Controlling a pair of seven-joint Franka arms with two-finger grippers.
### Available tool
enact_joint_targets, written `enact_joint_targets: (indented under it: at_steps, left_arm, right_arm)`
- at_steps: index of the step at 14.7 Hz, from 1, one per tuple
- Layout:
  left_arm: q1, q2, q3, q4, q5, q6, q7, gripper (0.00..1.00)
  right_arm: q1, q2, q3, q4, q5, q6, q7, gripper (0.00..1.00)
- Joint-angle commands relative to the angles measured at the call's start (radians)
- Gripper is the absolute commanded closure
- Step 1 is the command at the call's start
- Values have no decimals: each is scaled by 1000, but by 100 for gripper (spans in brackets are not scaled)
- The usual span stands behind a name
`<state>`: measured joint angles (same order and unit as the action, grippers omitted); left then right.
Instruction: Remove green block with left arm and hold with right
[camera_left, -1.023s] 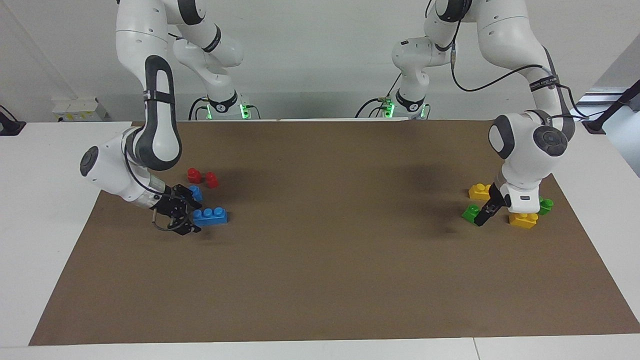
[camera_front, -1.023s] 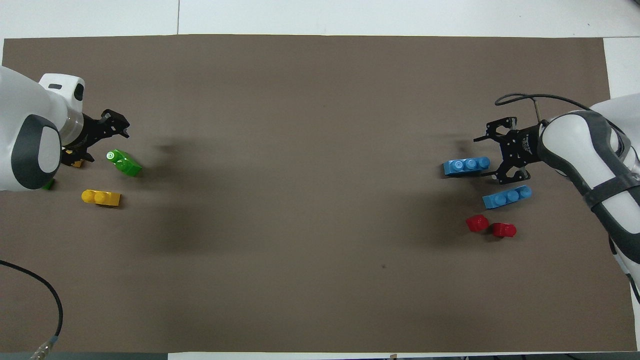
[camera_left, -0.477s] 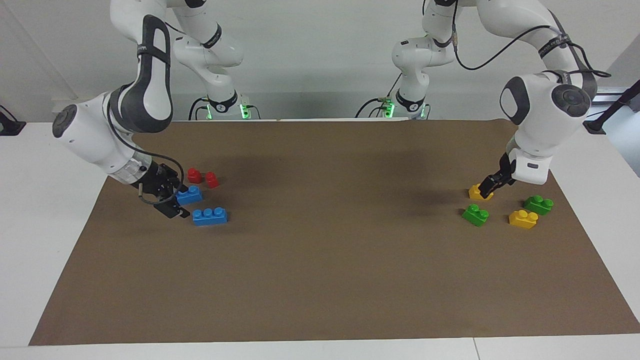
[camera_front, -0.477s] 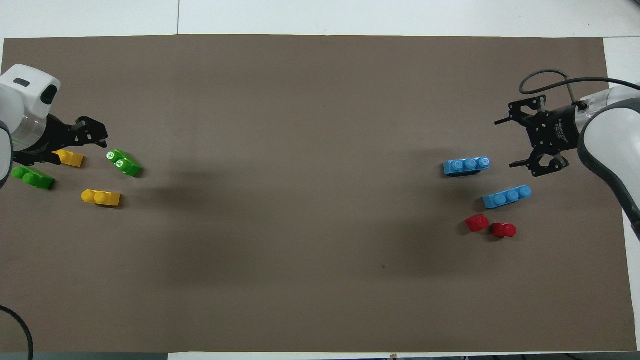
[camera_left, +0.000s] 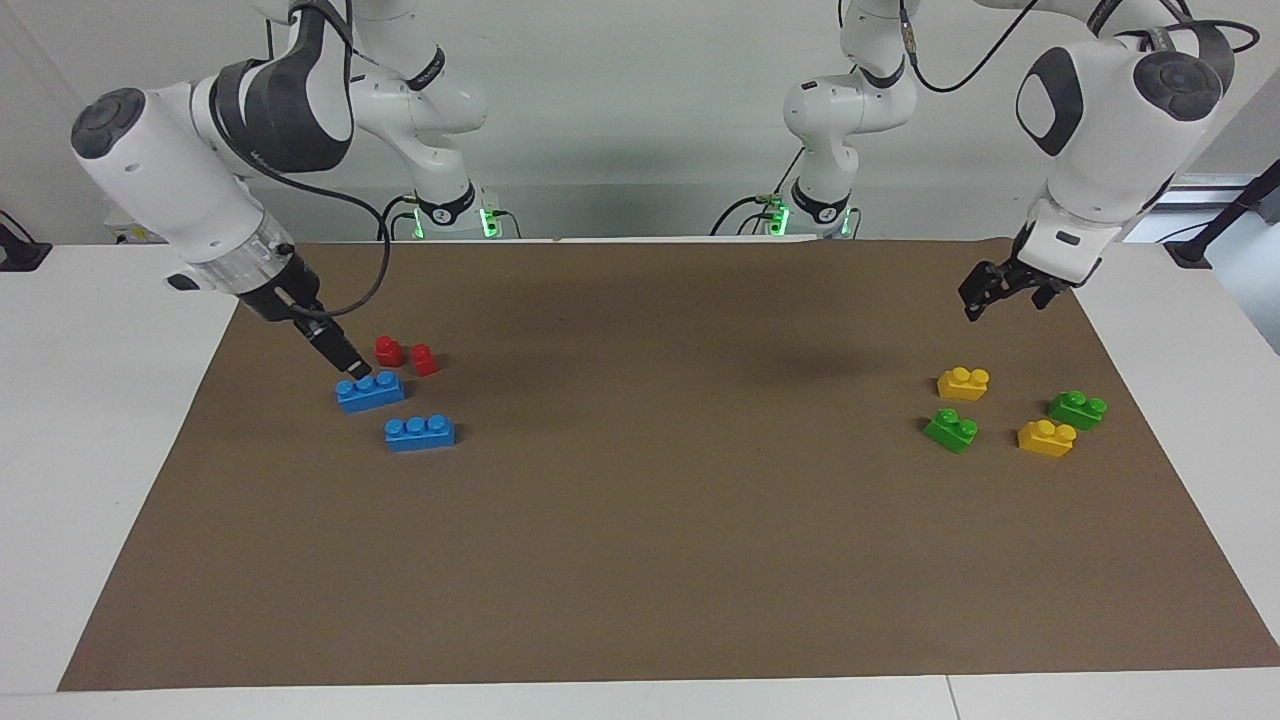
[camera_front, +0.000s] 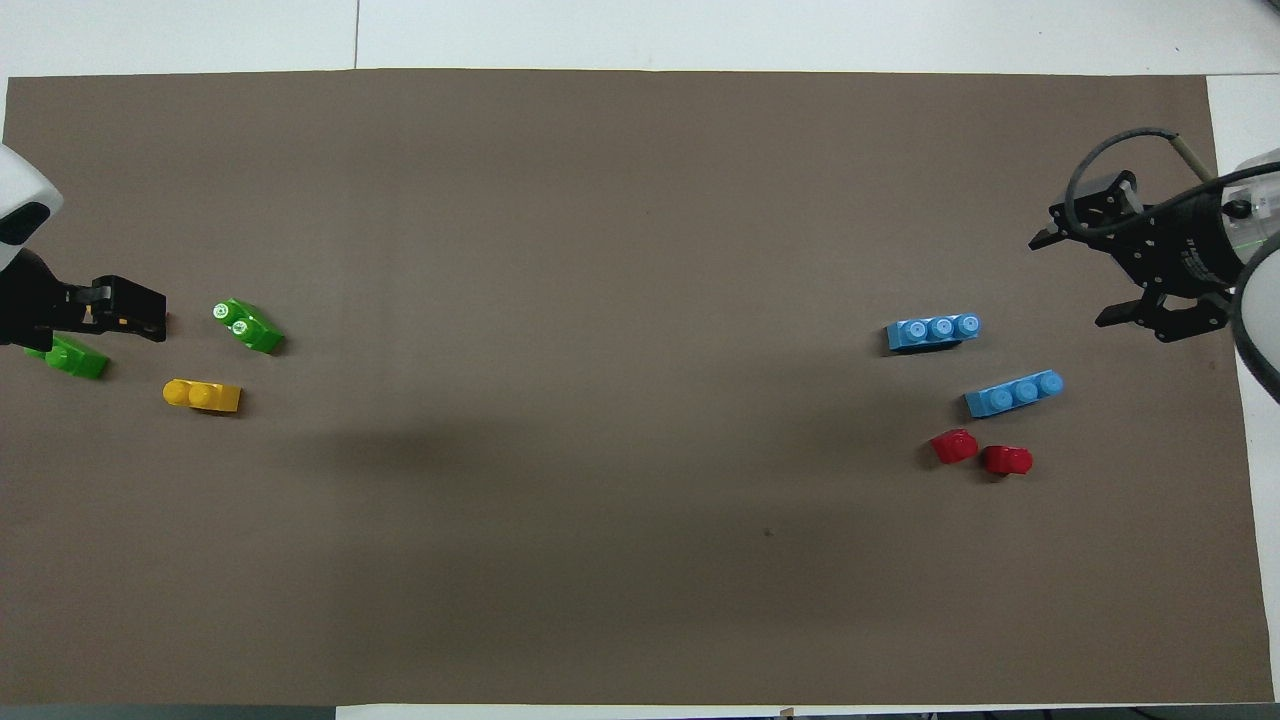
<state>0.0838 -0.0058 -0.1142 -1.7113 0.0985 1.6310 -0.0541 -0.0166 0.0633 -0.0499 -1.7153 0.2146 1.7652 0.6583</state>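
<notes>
Two green blocks lie on the brown mat at the left arm's end. One green block (camera_left: 951, 429) (camera_front: 248, 326) lies toward the table's middle. The other green block (camera_left: 1077, 409) (camera_front: 68, 356) lies near the mat's end edge. My left gripper (camera_left: 985, 297) (camera_front: 158, 318) is open and empty, raised over the mat above these bricks. My right gripper (camera_left: 350, 362) (camera_front: 1070, 280) is open and empty, raised over the blue bricks at the right arm's end.
Two yellow two-stud bricks (camera_left: 963, 383) (camera_left: 1046, 438) lie beside the green blocks; one shows in the overhead view (camera_front: 202, 395). Two blue three-stud bricks (camera_left: 370, 390) (camera_left: 420, 432) and two small red pieces (camera_left: 405, 355) lie at the right arm's end.
Both grippers have risen from the mat and drawn back toward the robots, both empty. No brick has moved.
</notes>
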Motion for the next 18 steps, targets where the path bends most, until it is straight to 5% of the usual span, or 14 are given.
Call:
enact_joint_targets:
  at_steps: [1,5,9,18]
  left_arm:
    - [-4,-28,-7,42,-11,-85,31,0]
    - [1,-29,-2,96,-51,-160,31,0]
    - [10,-37,13,104,-127,-171,23,0]
    - [10,-37,8,156,-174,-229,0,0]
  right_arm:
    - [-6,-48,4,-6,-72,-47,-187,0]
    - [-6,-103,4,-3,-109,-117,-459,0]
    - [-5,-96,21,75,-181,-216,-563,0]
    - [-5,-91,22,83,-244,-205,-641,0]
